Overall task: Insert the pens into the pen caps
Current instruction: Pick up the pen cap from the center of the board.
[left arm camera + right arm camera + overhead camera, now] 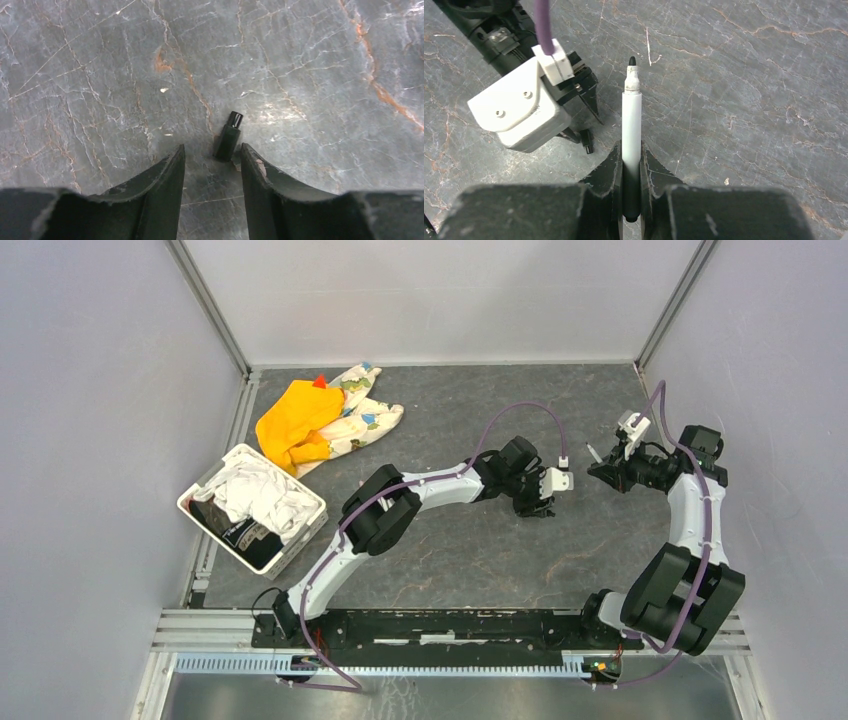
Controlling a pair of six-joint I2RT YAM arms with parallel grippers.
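My right gripper (629, 155) is shut on a white-barrelled pen (631, 115), whose black tip points ahead, above the table. In the top view this gripper (603, 472) is at the right middle, with the pen (594, 454) sticking out toward the left arm. My left gripper (212, 156) is open, low over the table. A short dark pen cap (228, 136) lies flat just ahead of its fingertips, nearer the right finger. The cap also shows in the right wrist view (586, 141), under the left gripper (589, 107). The other pens and caps are out of view.
A white basket (305, 532) of clothes stands at the left edge. An orange cloth (292, 425) and a patterned cloth (362, 415) lie at the back left. Grey walls close in the table on three sides. The two grippers are close together.
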